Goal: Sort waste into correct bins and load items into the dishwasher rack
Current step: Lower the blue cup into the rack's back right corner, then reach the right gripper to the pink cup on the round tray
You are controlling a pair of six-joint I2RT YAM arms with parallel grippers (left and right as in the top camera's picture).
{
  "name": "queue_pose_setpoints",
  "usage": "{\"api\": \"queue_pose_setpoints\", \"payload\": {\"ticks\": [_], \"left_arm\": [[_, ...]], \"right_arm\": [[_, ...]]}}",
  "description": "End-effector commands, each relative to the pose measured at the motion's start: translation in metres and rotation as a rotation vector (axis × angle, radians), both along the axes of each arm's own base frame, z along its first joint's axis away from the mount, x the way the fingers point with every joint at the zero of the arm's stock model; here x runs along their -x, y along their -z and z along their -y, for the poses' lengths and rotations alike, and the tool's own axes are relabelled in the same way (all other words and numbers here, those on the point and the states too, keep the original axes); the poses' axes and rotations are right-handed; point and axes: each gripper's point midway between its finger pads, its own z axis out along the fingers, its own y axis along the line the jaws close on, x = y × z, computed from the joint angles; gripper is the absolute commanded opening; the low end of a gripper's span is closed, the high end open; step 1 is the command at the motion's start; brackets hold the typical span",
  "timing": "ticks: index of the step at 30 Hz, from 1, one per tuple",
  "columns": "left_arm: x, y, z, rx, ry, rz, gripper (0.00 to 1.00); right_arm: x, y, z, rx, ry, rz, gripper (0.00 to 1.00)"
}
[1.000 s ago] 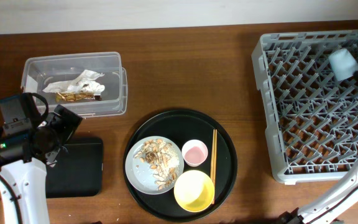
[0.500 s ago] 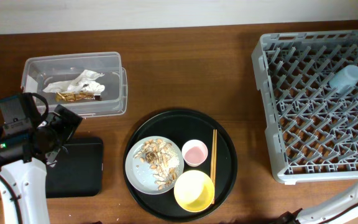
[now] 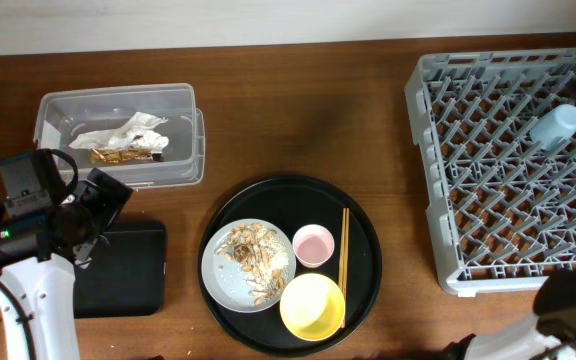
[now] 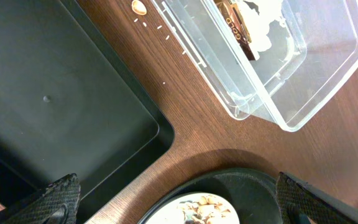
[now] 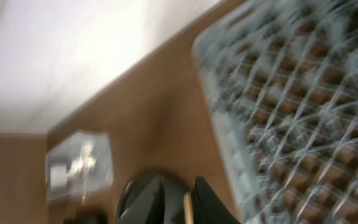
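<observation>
The light-blue cup [image 3: 555,127] is lying inside the dishwasher rack [image 3: 423,150], near the tabletop's far right corner. The left gripper [image 4: 179,208] is hovering by the left edge, fingers spread wide, holding nothing. The right gripper [image 3: 573,298] is rising quickly, its fingers slightly open.

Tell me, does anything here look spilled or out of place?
Yes. A beige food scrap and a few rice grains lie loose on the wooden table, between the clear tub and the black rectangular tray. The light-blue cup lies tipped over in the rack.
</observation>
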Motion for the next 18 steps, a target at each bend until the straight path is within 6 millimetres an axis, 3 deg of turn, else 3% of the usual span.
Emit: {"api": "queue_pose_setpoints", "payload": {"ticks": [1, 5, 7, 8, 9, 10, 12, 14, 16, 18], "left_arm": [[0.001, 0.001, 0.000, 0.013, -0.013, -0.002, 0.99], [0.001, 0.001, 0.000, 0.013, -0.013, -0.002, 0.99], [0.001, 0.001, 0.000, 0.013, -0.013, -0.002, 0.99], [0.001, 0.001, 0.000, 0.013, -0.013, -0.002, 0.99], [0.001, 0.001, 0.000, 0.013, -0.013, -0.002, 0.99], [0.001, 0.001, 0.000, 0.013, -0.013, -0.002, 0.99], [0.001, 0.001, 0.000, 0.013, -0.013, -0.002, 0.99], [0.001, 0.001, 0.000, 0.013, -0.013, -0.002, 0.99], [0.001, 0.001, 0.000, 0.013, -0.013, -0.002, 0.99], [0.001, 0.001, 0.000, 0.013, -0.013, -0.002, 0.99]], "right_arm": [[0.021, -0.007, -0.045, 0.108, -0.069, -0.058, 0.18], [0.048, -0.015, -0.101, 0.201, -0.195, -0.086, 0.19], [0.062, -0.019, -0.133, 0.251, -0.281, -0.070, 0.28], [0.070, -0.019, -0.153, 0.272, -0.346, -0.059, 0.63], [0.077, -0.018, -0.170, 0.287, -0.402, -0.057, 0.80], [0.082, -0.015, -0.183, 0.297, -0.449, -0.060, 0.84], [0.095, -0.001, -0.215, 0.329, -0.566, -0.092, 0.84], [0.105, 0.030, -0.249, 0.383, -0.656, -0.177, 0.81], [0.107, 0.073, -0.281, 0.427, -0.708, -0.250, 0.62], [0.111, 0.097, -0.299, 0.434, -0.743, -0.282, 0.58]]}}
